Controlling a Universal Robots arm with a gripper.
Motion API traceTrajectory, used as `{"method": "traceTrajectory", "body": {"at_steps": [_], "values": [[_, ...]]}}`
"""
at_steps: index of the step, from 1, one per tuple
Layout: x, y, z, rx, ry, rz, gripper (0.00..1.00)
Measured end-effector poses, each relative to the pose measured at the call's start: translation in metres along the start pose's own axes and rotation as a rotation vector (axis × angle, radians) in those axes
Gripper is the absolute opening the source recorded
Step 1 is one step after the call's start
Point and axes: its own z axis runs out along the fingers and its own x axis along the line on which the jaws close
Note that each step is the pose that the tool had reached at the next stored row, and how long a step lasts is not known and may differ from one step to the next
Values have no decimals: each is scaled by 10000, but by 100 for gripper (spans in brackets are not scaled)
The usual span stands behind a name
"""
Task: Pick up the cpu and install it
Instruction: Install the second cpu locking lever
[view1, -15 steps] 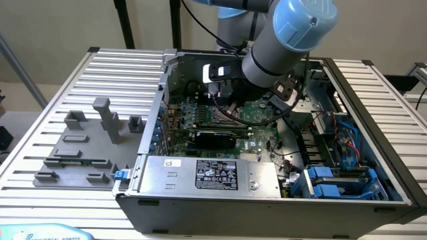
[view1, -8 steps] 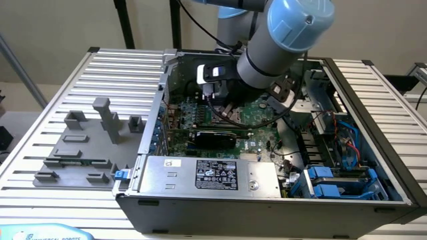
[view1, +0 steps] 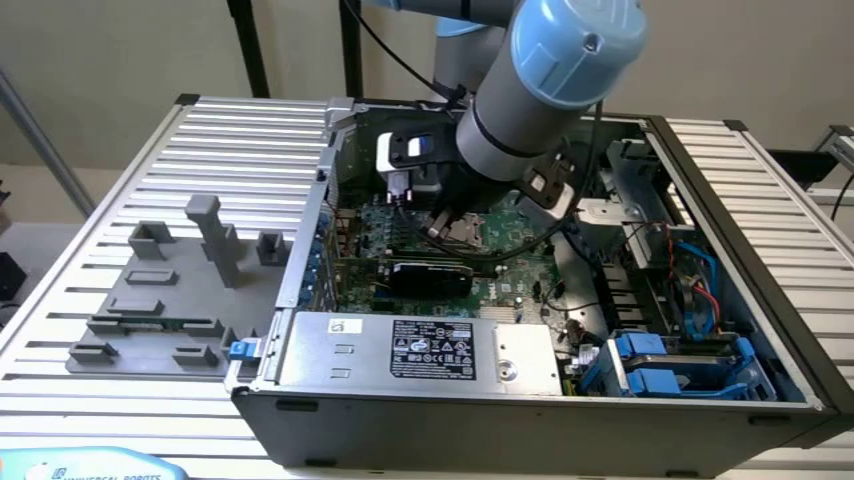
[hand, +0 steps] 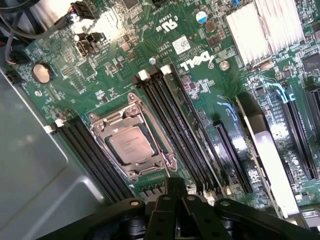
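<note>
The cpu (hand: 131, 145), a small silver square chip, lies flat in the metal-framed socket (hand: 102, 121) on the green motherboard (hand: 115, 70). In the exterior view the socket (view1: 470, 236) shows just under the arm's tool, inside the open computer case (view1: 534, 425). My gripper (hand: 175, 192) hovers a short way above the board beside the socket. Its black fingers are shut together with nothing between them. From the exterior view the gripper (view1: 447, 215) hangs over the middle of the board, apart from the chip.
Black memory slots (hand: 170, 115) flank the socket, and a silver heatsink (hand: 265, 30) and an expansion card (hand: 265, 150) stand nearby. The power supply (view1: 427, 350) and blue drive bays (view1: 667, 365) fill the case front. Grey fixture blocks (view1: 214, 240) sit on the slatted table at the exterior view's left.
</note>
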Motion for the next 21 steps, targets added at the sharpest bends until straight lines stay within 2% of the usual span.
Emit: {"method": "traceTrajectory", "body": {"at_steps": [4, 9, 12, 21], "values": [[-26, -48, 59, -1, -5, 2, 11], [43, -77, 136, -5, -5, 1, 11], [44, -71, 164, -41, -69, 16, 11], [35, -63, 193, -101, -178, 33, 11]]}}
